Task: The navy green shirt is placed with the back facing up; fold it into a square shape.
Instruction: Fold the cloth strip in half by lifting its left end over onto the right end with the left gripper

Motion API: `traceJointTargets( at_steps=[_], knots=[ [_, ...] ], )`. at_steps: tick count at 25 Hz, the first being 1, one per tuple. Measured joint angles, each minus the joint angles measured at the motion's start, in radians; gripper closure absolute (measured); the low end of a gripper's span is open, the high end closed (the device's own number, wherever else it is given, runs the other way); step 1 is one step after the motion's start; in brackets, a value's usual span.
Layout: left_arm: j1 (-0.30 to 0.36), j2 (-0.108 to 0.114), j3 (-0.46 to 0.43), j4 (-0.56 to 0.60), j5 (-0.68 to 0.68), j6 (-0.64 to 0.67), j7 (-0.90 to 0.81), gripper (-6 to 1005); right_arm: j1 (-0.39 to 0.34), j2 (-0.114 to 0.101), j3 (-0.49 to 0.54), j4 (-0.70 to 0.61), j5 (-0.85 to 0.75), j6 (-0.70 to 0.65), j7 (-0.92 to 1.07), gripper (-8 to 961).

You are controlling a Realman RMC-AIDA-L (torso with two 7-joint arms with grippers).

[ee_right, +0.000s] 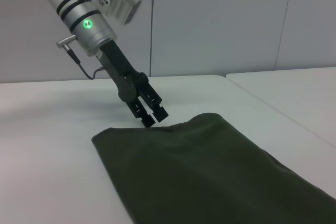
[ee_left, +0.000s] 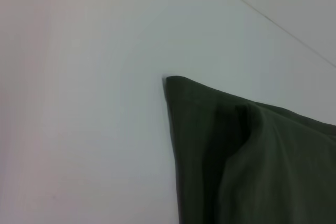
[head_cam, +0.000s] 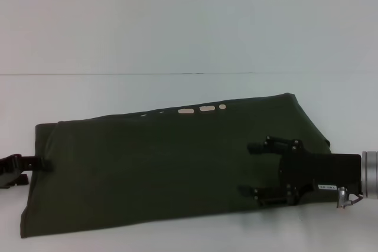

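Shirt (head_cam: 165, 169) lies folded lengthwise on white surface (head_cam: 177, 39), left pincer (ee_right: 149, 115) open at its left edge, right pincer (head_cam: 251, 169) spread wide, holding nothing, over its right part.

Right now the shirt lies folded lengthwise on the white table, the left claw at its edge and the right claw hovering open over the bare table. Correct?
Not quite. In the head view the right claw is open over the shirt itself, not the bare table. The left claw is at the shirt's edge.
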Motion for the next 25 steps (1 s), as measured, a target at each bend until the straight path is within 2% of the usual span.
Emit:
traceJointTargets(
  at_steps=[25],
  knots=[
    [-0.004, -0.009, 0.012, -0.007, -0.001, -0.034, 0.013, 217, 0.002, 0.0, 0.0, 0.006, 0.0, 0.0, 0.004, 25]
  ],
)
